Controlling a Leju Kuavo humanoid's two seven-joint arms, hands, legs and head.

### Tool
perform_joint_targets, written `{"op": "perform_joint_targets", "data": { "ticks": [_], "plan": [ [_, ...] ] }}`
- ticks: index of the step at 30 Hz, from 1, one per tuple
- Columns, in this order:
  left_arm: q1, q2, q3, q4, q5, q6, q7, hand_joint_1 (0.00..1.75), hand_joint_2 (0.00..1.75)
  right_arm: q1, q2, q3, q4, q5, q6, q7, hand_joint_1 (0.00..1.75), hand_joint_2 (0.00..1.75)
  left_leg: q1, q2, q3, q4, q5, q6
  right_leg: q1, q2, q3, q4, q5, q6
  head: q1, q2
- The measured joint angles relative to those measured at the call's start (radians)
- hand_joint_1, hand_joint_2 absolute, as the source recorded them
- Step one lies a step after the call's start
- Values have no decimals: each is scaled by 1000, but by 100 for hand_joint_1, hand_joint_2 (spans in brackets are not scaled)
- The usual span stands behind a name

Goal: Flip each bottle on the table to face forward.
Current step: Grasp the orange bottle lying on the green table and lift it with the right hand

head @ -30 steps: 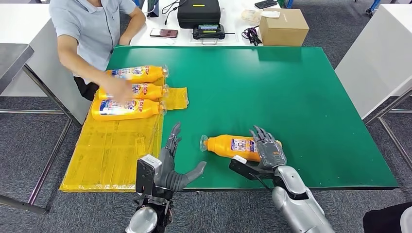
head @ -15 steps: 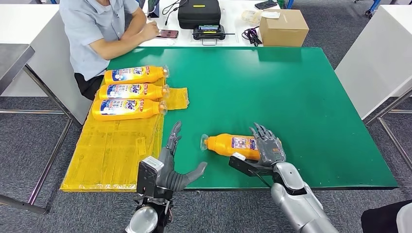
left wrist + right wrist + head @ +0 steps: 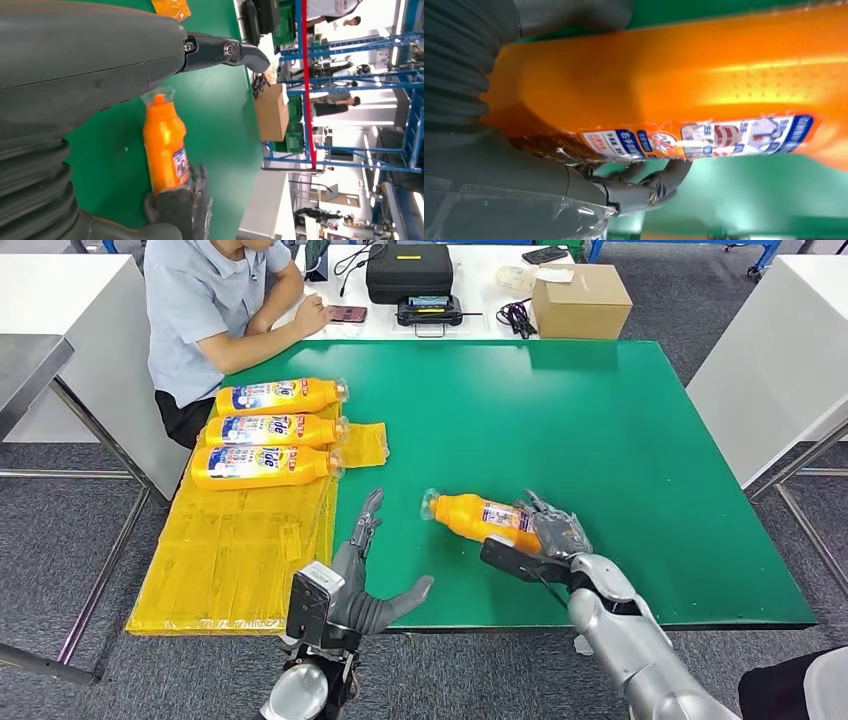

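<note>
Right hand [image 3: 552, 536] grips the base end of the orange plastic detergent bottle [image 3: 478, 516], which lies on the green table [image 3: 600, 420] near its 6 o'clock edge, cap toward 10 o'clock, back label showing. Left hand [image 3: 368, 585] hovers spread and empty. Three matching orange bottles [image 3: 262, 430] at 9 o'clock already show front labels; this one seems the last to flip.

Three bottles [image 3: 265, 430] lay side by side on a plastic sheet [image 3: 235, 540] along the table's [image 3: 620, 430] left edge, toward the far left corner. A fourth bottle [image 3: 478, 517] lay near the table's front edge, its base in the right hand [image 3: 552, 538]. The left hand [image 3: 365, 585] hung at the front edge, left of that bottle, apart from it. A box [image 3: 580, 300] sat behind the table's far edge.
</note>
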State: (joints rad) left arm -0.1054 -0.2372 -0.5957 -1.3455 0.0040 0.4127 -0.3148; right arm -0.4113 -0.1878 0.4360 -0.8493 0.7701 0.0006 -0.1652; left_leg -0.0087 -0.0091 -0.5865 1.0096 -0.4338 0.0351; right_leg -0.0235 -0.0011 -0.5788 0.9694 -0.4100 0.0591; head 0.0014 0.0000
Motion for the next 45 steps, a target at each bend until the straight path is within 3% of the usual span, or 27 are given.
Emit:
{"op": "perform_joint_targets", "data": {
  "ticks": [10,23,27,33,45],
  "plan": [
    [-20,-2,-27,25,21,-34,-8,0,175,-15,-83,-11,15,-219,141,-45,175,175,0,-1,11,0,-2,3,1,0,6,-4,-1,0,0,0],
    [-40,-10,-34,56,64,-37,-24,0,175,-7,-135,-16,15,-316,165,-77,175,175,0,-1,13,0,-3,5,1,0,11,-8,0,2,0,0],
    [-53,-20,-32,76,123,34,-77,0,175,11,-117,-42,2,-409,161,-148,175,175,0,0,12,0,-3,5,1,0,21,-8,2,3,1,0],
    [-69,-39,-19,124,269,104,-146,0,175,49,-46,-93,-52,-510,155,-200,175,175,2,6,11,0,-3,4,3,5,18,-8,2,2,0,0],
    [-77,-45,-9,182,425,94,-137,0,175,79,31,-137,-110,-560,154,-218,175,175,2,4,2,0,-2,4,2,4,11,-7,2,2,0,0]
  ]
}}
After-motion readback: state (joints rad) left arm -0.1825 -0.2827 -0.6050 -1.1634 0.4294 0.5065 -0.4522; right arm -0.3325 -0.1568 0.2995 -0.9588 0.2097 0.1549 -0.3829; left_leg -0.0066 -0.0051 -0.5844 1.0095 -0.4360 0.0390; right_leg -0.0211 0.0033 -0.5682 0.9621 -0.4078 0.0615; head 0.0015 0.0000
